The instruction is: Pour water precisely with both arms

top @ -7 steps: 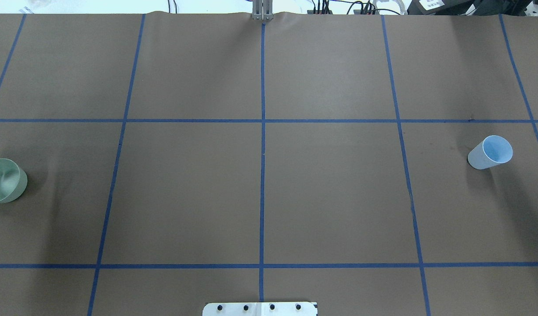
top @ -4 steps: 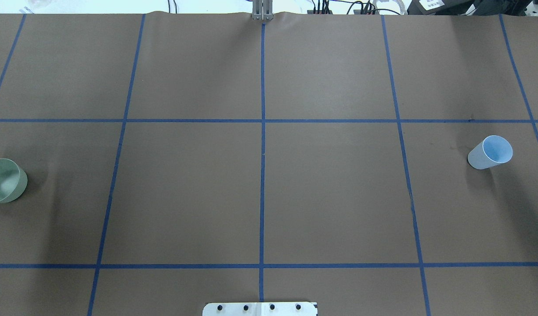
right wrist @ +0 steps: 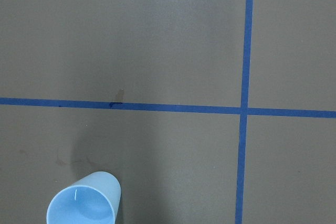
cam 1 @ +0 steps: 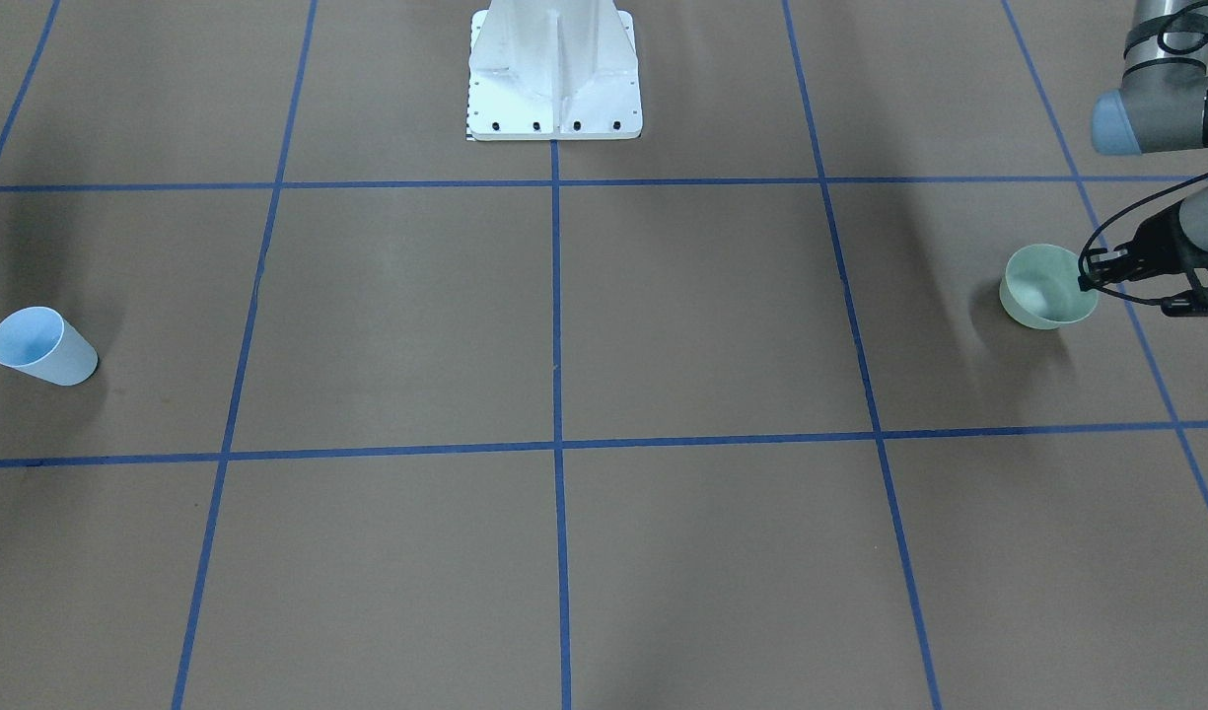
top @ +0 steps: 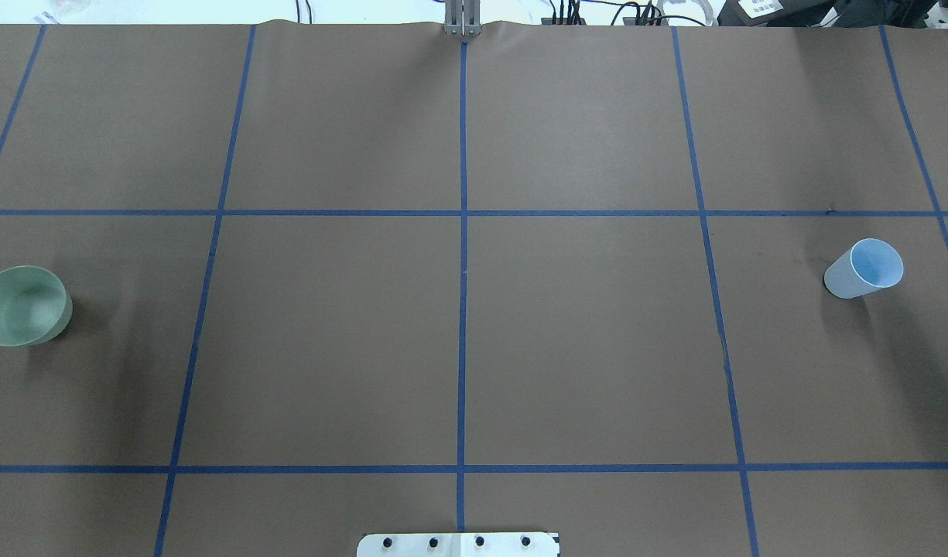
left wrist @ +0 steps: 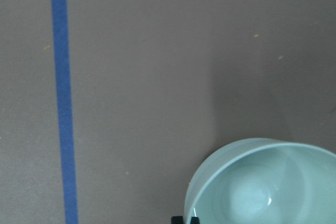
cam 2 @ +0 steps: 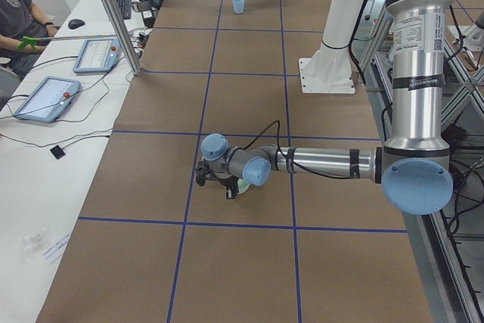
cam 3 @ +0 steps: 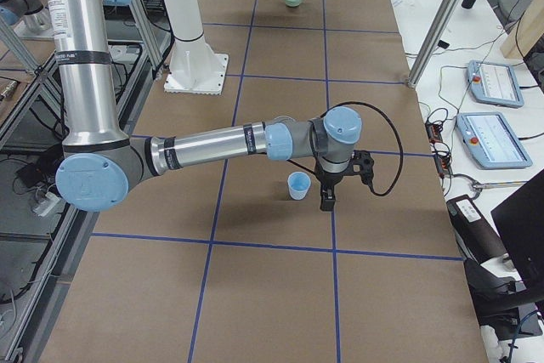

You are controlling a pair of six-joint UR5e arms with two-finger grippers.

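A pale green cup (top: 26,307) stands at the table's left end; it also shows in the front view (cam 1: 1045,286) and the left wrist view (left wrist: 262,182). My left gripper (cam 1: 1089,283) is shut on its rim, with fingertips (left wrist: 178,220) either side of the wall. A light blue cup (top: 864,268) stands at the right end, also in the right wrist view (right wrist: 84,205). My right gripper (cam 3: 327,201) hangs just beside the blue cup (cam 3: 298,185); I cannot tell whether it is open or shut. I see no water, only a small glint inside the green cup.
The white pedestal (cam 1: 554,74) stands at the robot's side, mid-table. Blue tape lines (top: 463,271) grid the brown table cover. An operator (cam 2: 15,9) and tablets (cam 3: 493,82) are on the side table beyond the far edge.
The green cup has shifted a little to the right and away in the overhead view. The left gripper's tip and cable now show at that view's left edge. The blue cup has not moved.
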